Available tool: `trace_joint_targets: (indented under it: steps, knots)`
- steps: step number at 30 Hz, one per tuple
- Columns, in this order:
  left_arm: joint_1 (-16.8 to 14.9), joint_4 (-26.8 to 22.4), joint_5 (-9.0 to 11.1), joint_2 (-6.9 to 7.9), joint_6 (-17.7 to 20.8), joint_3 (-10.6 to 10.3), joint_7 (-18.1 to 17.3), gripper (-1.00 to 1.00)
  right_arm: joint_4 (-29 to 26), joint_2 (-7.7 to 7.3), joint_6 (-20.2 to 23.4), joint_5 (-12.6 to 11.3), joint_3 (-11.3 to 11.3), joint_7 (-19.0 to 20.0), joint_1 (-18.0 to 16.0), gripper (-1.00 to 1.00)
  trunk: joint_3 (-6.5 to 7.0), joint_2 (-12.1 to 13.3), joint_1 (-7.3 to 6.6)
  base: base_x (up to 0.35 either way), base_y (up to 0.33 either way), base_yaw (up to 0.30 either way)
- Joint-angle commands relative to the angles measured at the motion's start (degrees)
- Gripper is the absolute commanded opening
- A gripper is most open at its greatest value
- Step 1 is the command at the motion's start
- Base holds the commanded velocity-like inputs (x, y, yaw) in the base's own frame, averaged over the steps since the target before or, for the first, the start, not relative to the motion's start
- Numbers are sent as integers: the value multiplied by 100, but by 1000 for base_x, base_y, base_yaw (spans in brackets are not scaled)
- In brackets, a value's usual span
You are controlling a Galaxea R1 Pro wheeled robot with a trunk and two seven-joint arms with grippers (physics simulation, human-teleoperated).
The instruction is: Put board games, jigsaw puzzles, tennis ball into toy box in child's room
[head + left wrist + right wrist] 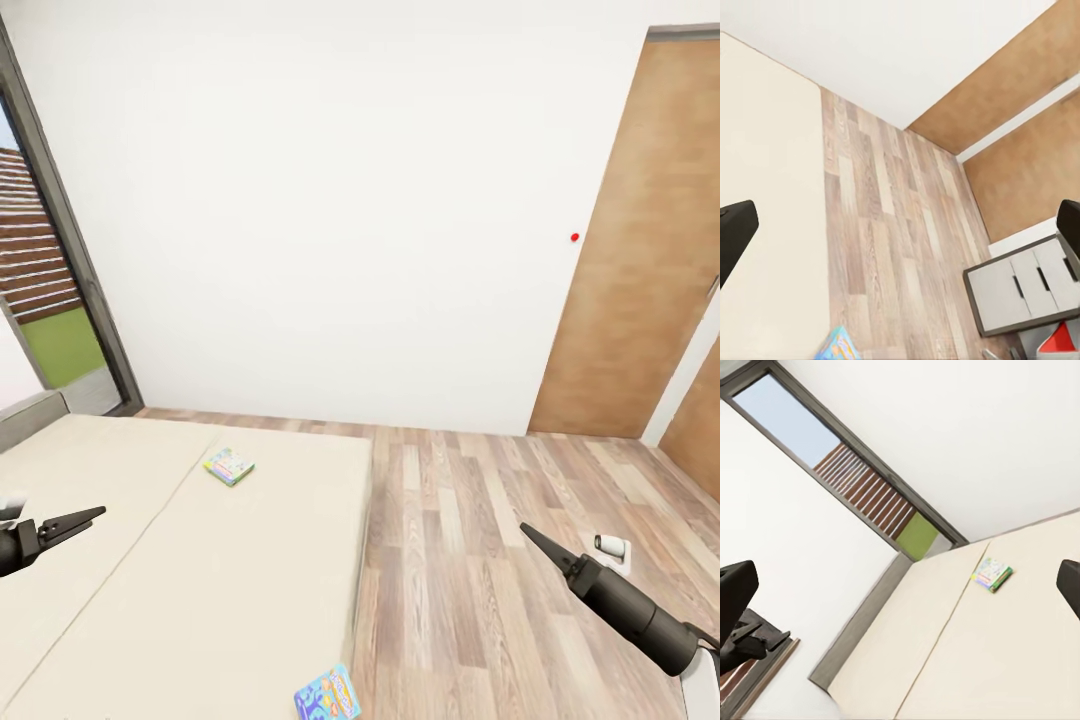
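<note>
The beige bed [180, 560] fills the left of the head view. A pale green-edged board game [229, 466] lies flat on it towards the far side, also seen as the board game [992, 573]. A blue board game [328, 695] rests at the bed's near corner by the floor, and its corner [838, 346] shows from the left wrist. My left gripper [88, 519] hovers open over the bed's left part, holding nothing. My right gripper [535, 540] hangs open over the floor, right of the bed. The toy box, jigsaw puzzles and tennis ball are out of view.
Wood floor [480, 560] runs right of the bed to a brown door [640, 250]. A window [50, 290] stands at far left. A small white part of my right arm shows against the floor. A dark-framed unit with pale drawers [1027, 289] sits beyond the floor.
</note>
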Motion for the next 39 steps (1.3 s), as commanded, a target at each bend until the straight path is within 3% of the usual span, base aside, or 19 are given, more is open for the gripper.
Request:
trace_joint_targets:
  steps: [1, 11, 29, 39]
  knots:
    - [-11, -6, -60, -3, 60, 9, -50, 100, -3, -1, 39, -20, -4, 8, -5, 100, -9, -13, 4, 0, -263, 207]
    - [-11, -6, -60, -3, 60, 14, -50, 100, -18, 1, 37, -15, 3, 7, -5, 100, 22, -13, 4, 0, -186, 209]
    - [-11, -6, -60, -3, 60, 16, -50, 100, -20, 13, 31, 31, 12, 2, -5, 100, 24, -13, 4, 0, -8, 24]
    - [-11, -6, -60, -4, 60, 16, -50, 100, -24, 28, 28, 34, 19, 2, -5, 100, 24, -13, 4, 0, -26, 222]
